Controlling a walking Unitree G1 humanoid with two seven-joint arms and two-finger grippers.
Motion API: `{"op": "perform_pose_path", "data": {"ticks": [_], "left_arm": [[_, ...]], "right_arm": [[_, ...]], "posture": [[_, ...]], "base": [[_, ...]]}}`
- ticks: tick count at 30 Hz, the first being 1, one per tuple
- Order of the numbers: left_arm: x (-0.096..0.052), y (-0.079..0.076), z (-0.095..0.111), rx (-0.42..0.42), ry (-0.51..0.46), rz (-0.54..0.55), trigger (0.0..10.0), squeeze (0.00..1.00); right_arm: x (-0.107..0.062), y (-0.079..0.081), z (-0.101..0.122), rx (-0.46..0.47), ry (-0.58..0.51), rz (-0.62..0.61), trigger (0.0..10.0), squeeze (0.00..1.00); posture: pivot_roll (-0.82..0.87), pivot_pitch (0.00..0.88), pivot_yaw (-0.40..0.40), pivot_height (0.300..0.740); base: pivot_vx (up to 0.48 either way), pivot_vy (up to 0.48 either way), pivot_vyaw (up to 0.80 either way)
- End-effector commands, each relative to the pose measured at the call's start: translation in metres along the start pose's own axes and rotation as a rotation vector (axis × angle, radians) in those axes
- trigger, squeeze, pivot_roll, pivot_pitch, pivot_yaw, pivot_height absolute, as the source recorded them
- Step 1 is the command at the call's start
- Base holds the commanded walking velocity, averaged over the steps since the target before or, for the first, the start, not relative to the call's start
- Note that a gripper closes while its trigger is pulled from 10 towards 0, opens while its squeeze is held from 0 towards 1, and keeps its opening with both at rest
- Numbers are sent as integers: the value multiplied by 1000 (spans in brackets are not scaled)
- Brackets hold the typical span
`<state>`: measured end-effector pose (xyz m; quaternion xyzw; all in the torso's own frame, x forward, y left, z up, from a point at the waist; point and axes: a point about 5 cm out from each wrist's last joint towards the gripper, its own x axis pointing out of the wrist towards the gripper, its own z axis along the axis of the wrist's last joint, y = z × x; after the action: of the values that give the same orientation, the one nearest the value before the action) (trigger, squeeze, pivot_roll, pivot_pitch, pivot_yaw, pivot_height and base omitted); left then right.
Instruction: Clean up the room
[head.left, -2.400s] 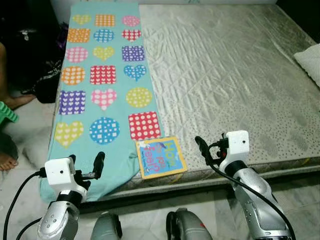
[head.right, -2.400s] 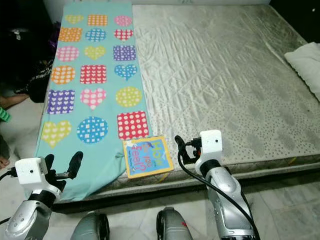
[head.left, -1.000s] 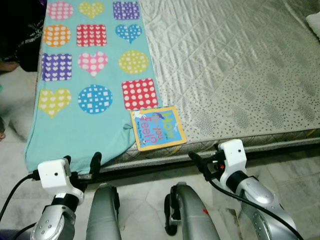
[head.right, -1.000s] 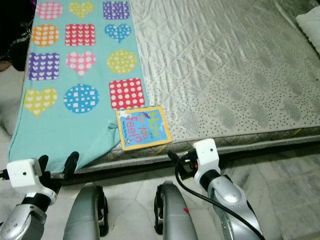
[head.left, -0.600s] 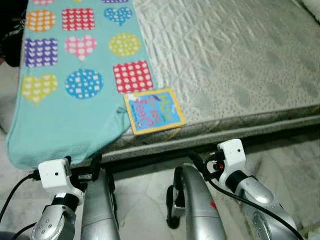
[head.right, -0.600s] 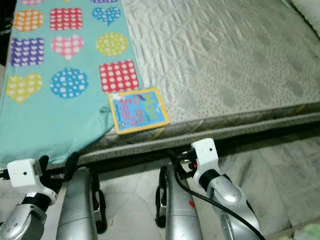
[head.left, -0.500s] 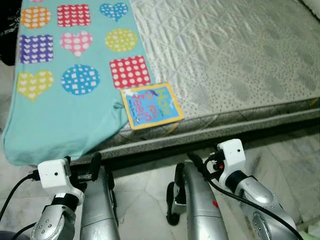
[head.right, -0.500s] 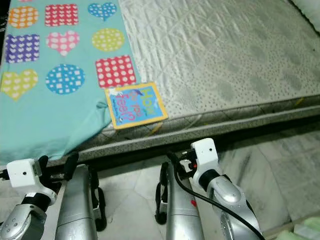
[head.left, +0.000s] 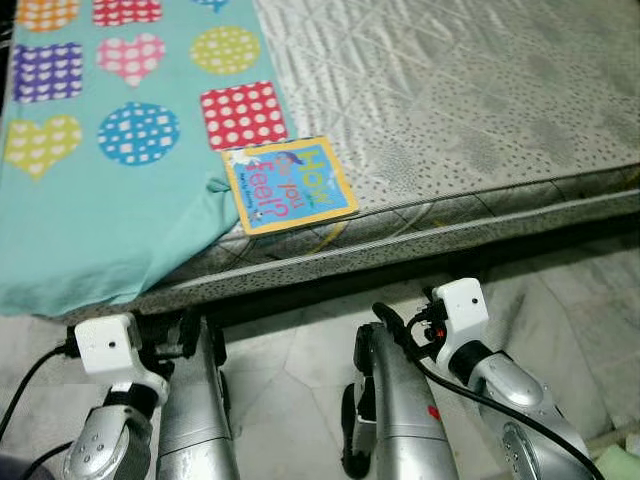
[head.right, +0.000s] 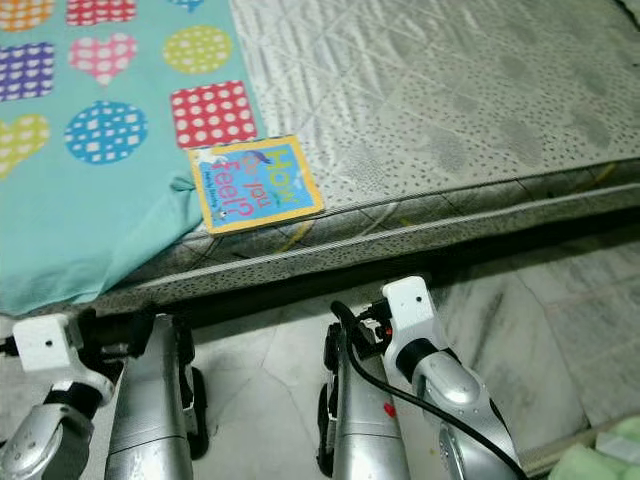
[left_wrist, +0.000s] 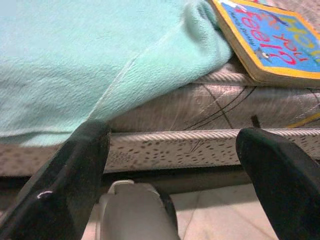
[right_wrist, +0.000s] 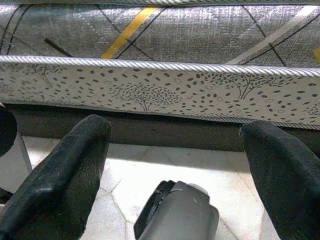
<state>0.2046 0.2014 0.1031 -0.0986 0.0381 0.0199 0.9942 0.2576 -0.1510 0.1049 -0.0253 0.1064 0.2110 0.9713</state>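
A children's board book (head.left: 288, 185) with a yellow border and blue cover lies at the front edge of the grey mattress (head.left: 470, 90), touching a corner of the teal blanket (head.left: 90, 210) printed with dotted hearts, circles and squares. Both grippers hang low over the floor in front of the bed. My left gripper (left_wrist: 170, 150) is open, facing the mattress side just below the blanket hem, with the book (left_wrist: 270, 45) up to one side. My right gripper (right_wrist: 170, 165) is open and empty, facing the patterned mattress side (right_wrist: 150, 90).
My two silver legs (head.left: 195, 420) stand on the white marble floor (head.left: 290, 360) close to the bed's dark base. A pale green object (head.right: 600, 460) shows at the bottom right corner of the floor.
The whole view has shifted, so the bed sits higher in frame and more floor shows. Both grippers, earlier level with the mattress top, now sit below its edge, still open.
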Motion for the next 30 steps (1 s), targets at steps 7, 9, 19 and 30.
{"op": "perform_pose_path", "data": {"ticks": [7,9,19,30], "left_arm": [[-4,2,-3,5,11,-3,10000,0],[-3,2,-2,6,9,-5,10000,0],[-1,2,-3,10,14,-4,10000,0],[0,6,-7,42,49,51,10000,0]], "right_arm": [[-2,-1,-5,31,8,1,10000,0],[-2,-1,-5,34,0,4,10000,0],[1,2,-3,24,-13,22,10000,0],[3,3,-3,17,-26,31,10000,0]], "posture": [[-121,397,-84,546],[-120,396,-82,546],[-117,387,-79,546],[-111,379,-74,546]], "base": [[319,0,0],[337,0,0],[367,0,0],[0,0,0]]}}
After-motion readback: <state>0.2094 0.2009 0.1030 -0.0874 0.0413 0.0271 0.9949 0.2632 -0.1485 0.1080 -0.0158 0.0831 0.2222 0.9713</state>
